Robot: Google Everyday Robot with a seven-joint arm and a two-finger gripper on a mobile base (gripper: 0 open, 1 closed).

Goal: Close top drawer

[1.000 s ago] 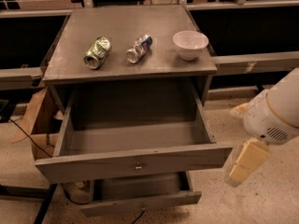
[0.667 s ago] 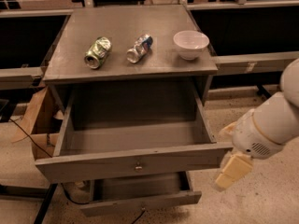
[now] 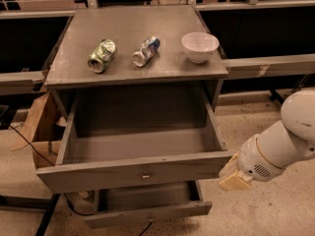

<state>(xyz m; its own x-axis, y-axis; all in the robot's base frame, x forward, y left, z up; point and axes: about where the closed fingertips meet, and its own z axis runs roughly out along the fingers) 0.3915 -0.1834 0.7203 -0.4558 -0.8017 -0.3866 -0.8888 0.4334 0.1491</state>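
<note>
Nothing of the closing is done yet. The top drawer (image 3: 98, 175), a deep grey box with a tall flat front panel and one small brass knob (image 3: 145, 174), stands pulled well out of the grey metal table (image 3: 162, 26), empty inside. Your cream end effector (image 3: 235, 177) sits low at the panel's right end, touching or just beside it. You cannot tell whether it is apart or together

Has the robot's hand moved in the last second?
Yes. Against the fixed white bowl, the gripper has moved left, now beside the front right end of the top drawer.
</note>
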